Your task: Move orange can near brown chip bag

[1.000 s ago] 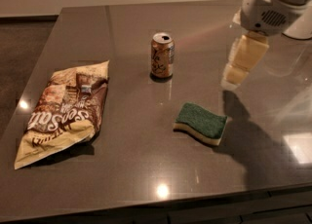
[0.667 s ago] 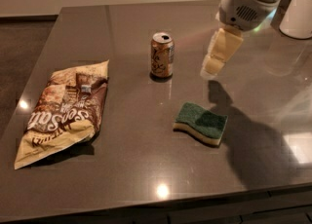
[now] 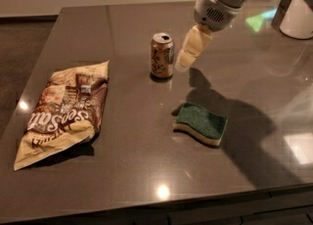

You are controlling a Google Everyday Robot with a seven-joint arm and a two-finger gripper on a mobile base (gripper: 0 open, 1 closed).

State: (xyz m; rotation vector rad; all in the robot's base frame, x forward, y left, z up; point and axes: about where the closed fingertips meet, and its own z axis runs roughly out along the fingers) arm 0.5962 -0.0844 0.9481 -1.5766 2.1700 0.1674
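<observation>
Orange can (image 3: 162, 56) upright on surface (image 3: 127, 170), just left of my jaws, not touching. Jaws hang beside can's upper half. Cannot tell how far apart they stand; nothing held, by look of it.

Step in hand, I judge: closing on can. Do it well: come square at mid-height, straddle can, no nudge that tips it.

Brown chip bag (image 3: 63, 113) well left of jaws, nearer camera; bare surface between. Sponge (image 3: 201, 123) nearer camera, off that path. Surface's left edge just beyond bag; set can short of it.
</observation>
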